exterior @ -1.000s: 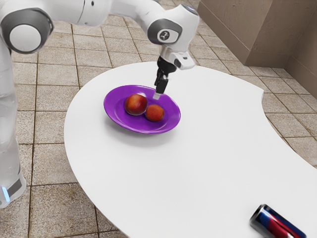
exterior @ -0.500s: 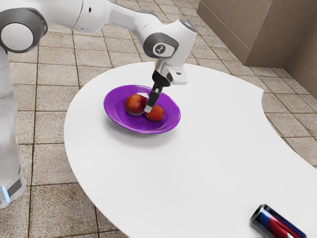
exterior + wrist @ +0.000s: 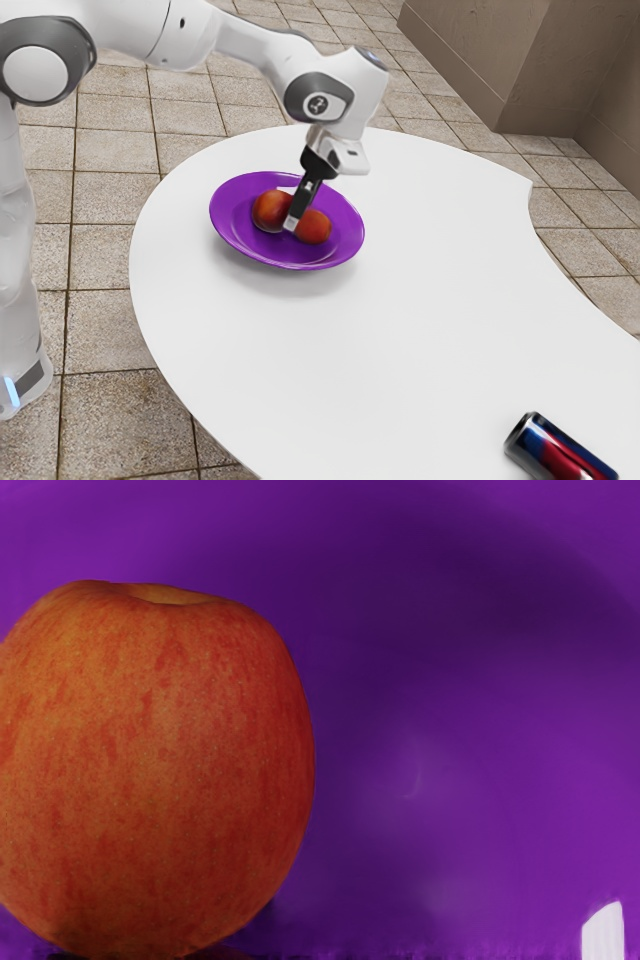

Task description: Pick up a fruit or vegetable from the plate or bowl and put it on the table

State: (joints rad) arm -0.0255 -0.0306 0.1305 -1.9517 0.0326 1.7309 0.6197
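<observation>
"Pincer (image 3: 291, 224) wide or narrow?"

"Can't tell; it's beside two round red fruits (image 3: 315, 229) in the glossy purple plate (image 3: 225, 208)."

"Wrist view?"

"Streaky, dimple-topped apple (image 3: 160, 770). Exterior view: cylindrical can (image 3: 560, 452), smooth white table (image 3: 400, 310)."

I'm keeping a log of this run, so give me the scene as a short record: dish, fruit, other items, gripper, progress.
Dish: purple plate on a white table
Fruit: two, side by side in the plate; larger red-orange fruit, smaller red-orange fruit
Other item: blue, red and black can, lying on its side on the table
Gripper: low over the plate, its tip by both fruits
Grasp: cannot tell
Progress: transfer to the table not yet done
</observation>
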